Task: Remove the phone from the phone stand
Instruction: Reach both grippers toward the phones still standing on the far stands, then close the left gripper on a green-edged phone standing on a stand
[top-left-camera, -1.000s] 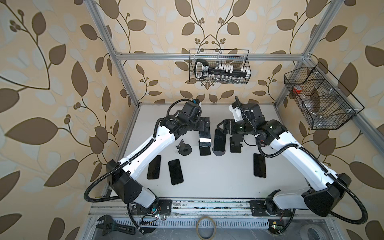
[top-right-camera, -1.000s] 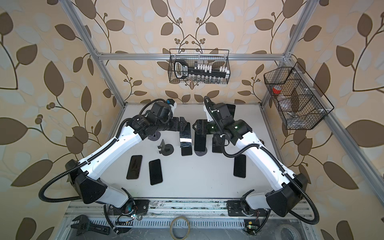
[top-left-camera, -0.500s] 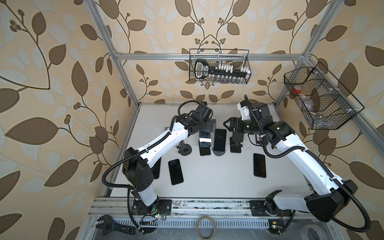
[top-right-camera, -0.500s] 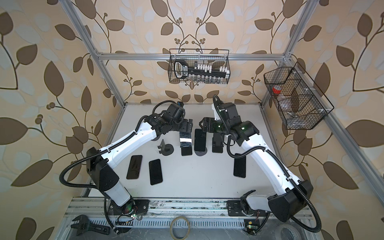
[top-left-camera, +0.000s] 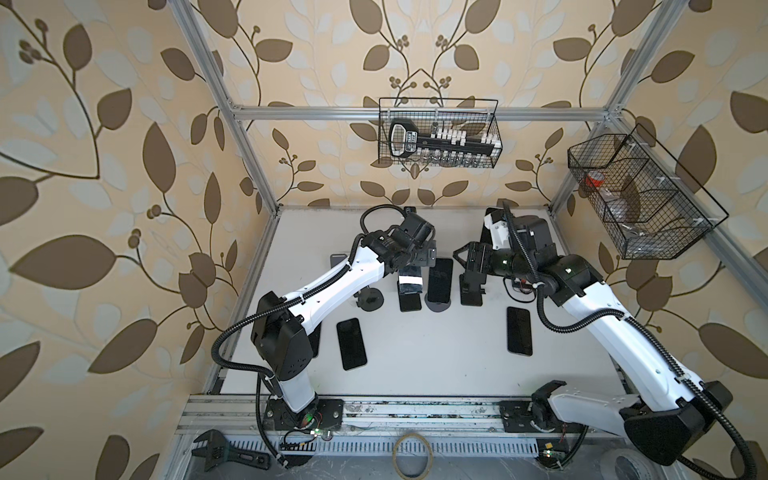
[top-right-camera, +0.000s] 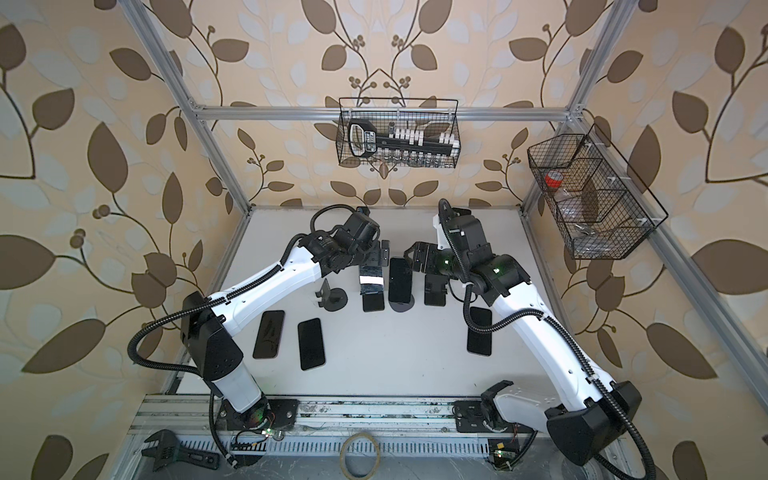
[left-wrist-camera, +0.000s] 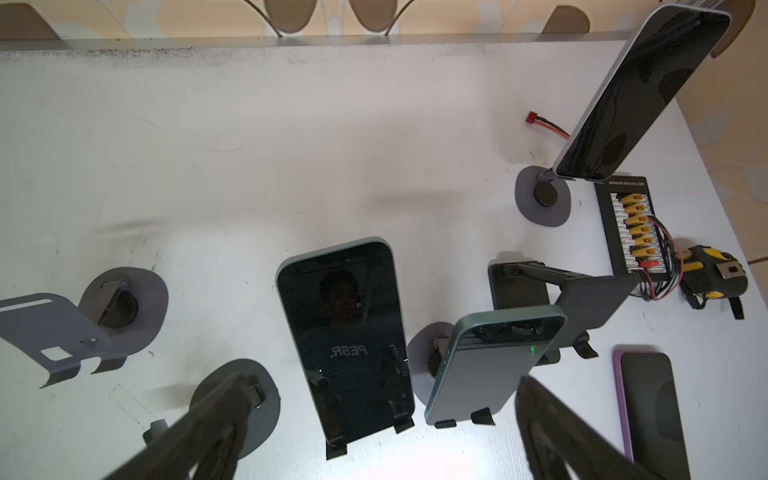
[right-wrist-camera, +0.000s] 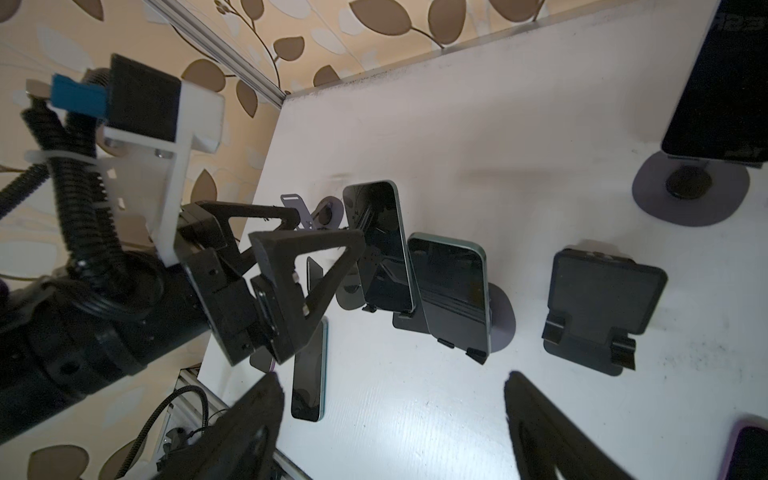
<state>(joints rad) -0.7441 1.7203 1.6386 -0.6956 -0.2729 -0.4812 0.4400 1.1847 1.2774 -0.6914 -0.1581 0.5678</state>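
Note:
A dark phone (left-wrist-camera: 345, 332) leans upright in a small black phone stand (left-wrist-camera: 336, 451), seen in a top view as phone (top-left-camera: 409, 282). My left gripper (left-wrist-camera: 378, 436) is open just behind and above it, left gripper (top-left-camera: 419, 259), its fingers (left-wrist-camera: 199, 424) wide on either side without touching. Right beside it a green-edged phone (left-wrist-camera: 494, 365) leans on a round-based stand (top-left-camera: 438, 306). My right gripper (right-wrist-camera: 395, 428) is open and empty, hovering by an empty black stand (right-wrist-camera: 598, 303), right gripper (top-left-camera: 467, 259).
An empty round stand (top-left-camera: 370, 299) sits left of the row. Loose phones lie flat on the white table: flat phone (top-left-camera: 352, 344), flat phone (top-left-camera: 519, 331), flat phone (top-right-camera: 269, 334). Another phone on a stand (left-wrist-camera: 640, 91) is at the back. A connector board (left-wrist-camera: 627, 226) lies at the far right.
My left gripper has opened wide and shifted right over the phone in the stand, the arm folding closer in. My right gripper drifted slightly right and stayed open.

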